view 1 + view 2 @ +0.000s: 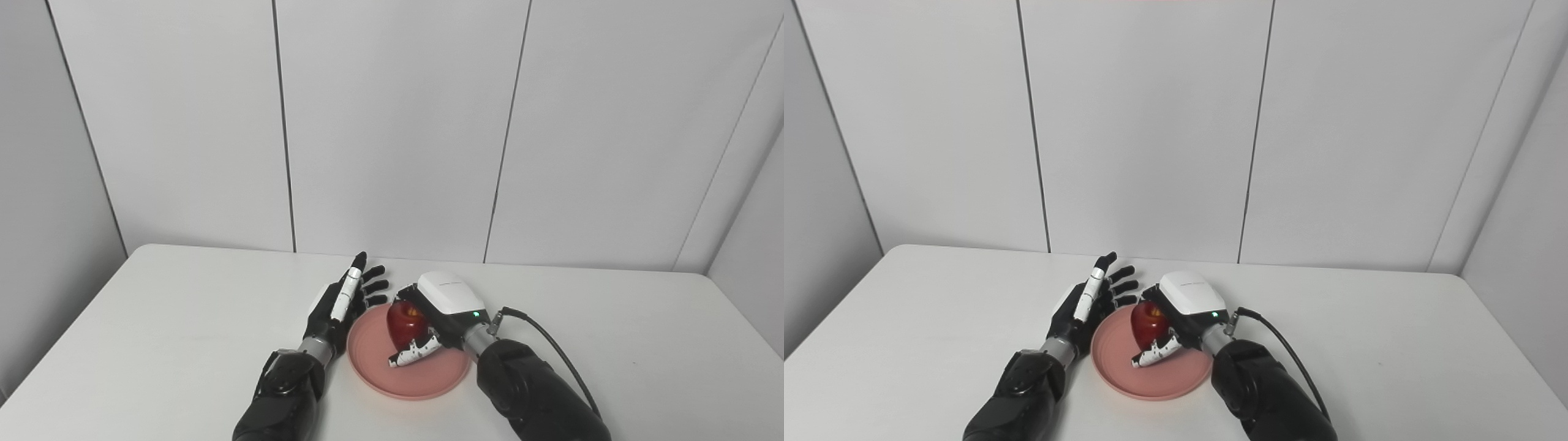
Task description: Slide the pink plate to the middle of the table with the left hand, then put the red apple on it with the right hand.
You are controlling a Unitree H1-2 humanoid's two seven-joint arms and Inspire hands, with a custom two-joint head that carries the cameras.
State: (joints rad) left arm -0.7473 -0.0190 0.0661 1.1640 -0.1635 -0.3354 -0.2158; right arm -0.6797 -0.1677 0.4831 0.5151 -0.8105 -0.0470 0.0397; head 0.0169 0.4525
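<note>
The pink plate (373, 361) lies on the white table (153, 318) near its middle, toward the front. My right hand (438, 312) is shut on the red apple (404, 324) and holds it over the plate, low; I cannot tell whether the apple touches the plate. The thumb curls under the apple's front. My left hand (346, 297) is open, fingers spread, right beside the plate's left rim. The same scene shows in the right eye view, with the plate (1118, 361), the apple (1149, 323), the right hand (1185, 306) and the left hand (1090, 300).
A black cable (557, 355) runs from my right wrist back along the forearm. White wall panels stand behind the table's far edge (392, 260).
</note>
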